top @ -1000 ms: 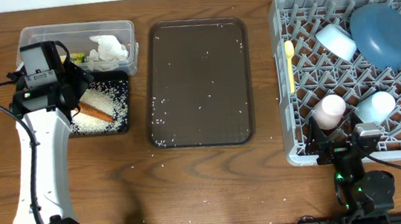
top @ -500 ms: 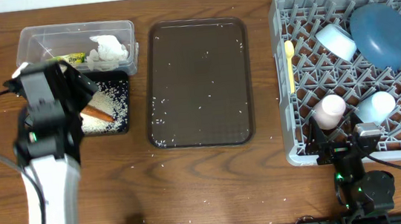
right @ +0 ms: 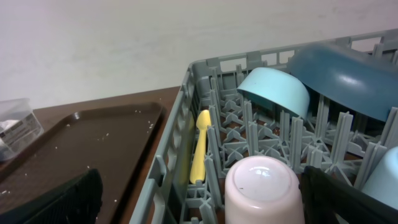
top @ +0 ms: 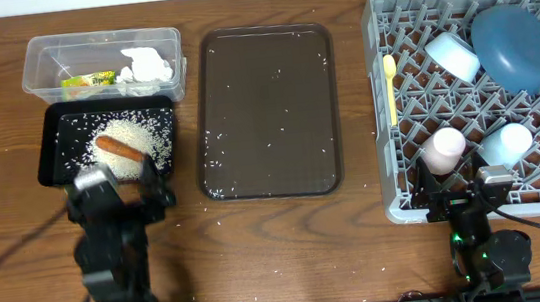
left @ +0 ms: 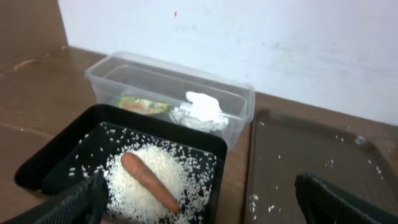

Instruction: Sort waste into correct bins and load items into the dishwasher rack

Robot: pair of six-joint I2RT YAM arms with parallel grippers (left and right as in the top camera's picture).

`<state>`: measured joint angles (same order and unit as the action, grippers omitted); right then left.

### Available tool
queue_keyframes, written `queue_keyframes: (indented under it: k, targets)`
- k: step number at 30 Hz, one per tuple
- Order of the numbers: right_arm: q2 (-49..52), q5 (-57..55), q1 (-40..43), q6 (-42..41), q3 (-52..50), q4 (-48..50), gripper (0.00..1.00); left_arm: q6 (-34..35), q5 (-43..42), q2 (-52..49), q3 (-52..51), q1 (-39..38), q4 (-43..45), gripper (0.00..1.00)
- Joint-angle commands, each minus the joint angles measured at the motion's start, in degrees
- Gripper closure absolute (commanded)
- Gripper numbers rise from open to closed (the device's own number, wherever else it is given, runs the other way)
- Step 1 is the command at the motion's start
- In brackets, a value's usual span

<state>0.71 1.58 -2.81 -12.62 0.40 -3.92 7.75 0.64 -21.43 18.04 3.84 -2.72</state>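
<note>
A: Overhead, left side?
B: Clear tub, thin glossy plastic with rounded corners. It holds a yellow wrapper and crumpled tissue. Just at its 6 o'clock is the black tray, matte and shallow. It holds a grainy heap of rice, with a smooth tapered carrot lying on it. The left gripper is over the tray's 6 o'clock edge.
A: Middle, right?
B: Brown serving tray, a rounded rectangle. Stray grains lie on it and on the wood-grain table. At its 3 o'clock is the grey rack, a moulded peg grid. In it are the dark blue bowl, light blue bowl, pink cup and light blue cup. The yellow spoon lies along the rack's 9 o'clock wall. The right gripper is at its 6 o'clock rim.
A: Left wrist?
B: Fingers spread wide with nothing between them, so the jaws are released. The carrot lies on the rice ahead, with the tub at 12 o'clock. The wrapper's print is green and yellow, too blurred to read.
A: Right wrist?
B: Jaws released as well, gripping nothing. The pink cup is base-up just ahead, and both bowls are tipped on the pegs. The spoon is slim, glossy plastic. No legible writing.
</note>
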Motion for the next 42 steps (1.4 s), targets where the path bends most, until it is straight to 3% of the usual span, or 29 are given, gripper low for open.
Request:
queue_keyframes:
  k: [1,9,14,20,42]
  targets:
    - [-0.3,0.4,0.5,-0.6,-0.1,-0.2,0.01,-3.0,-1.5,8.0,-5.9,-0.2,2.5,0.02]
    - [-0.3,0.4,0.5,-0.6,-0.1,-0.2,0.01,-4.7,-1.5,21.4,-15.0,-0.3,3.9,0.02]
    - [-0.3,0.4,0.5,-0.6,-0.1,-0.2,0.01,-4.7,-1.5,21.3,-17.6,-1.2,4.2,0.02]
    - [-0.3,0.4,0.5,-0.6,-0.1,-0.2,0.01,-4.7,-1.3,21.3,-17.8,-3.3,-1.6,0.02]
    - [-0.3,0.4,0.5,-0.6,-0.1,-0.2,0.01,-4.7,-1.3,21.2,-17.8,-3.7,-1.3,0.02]
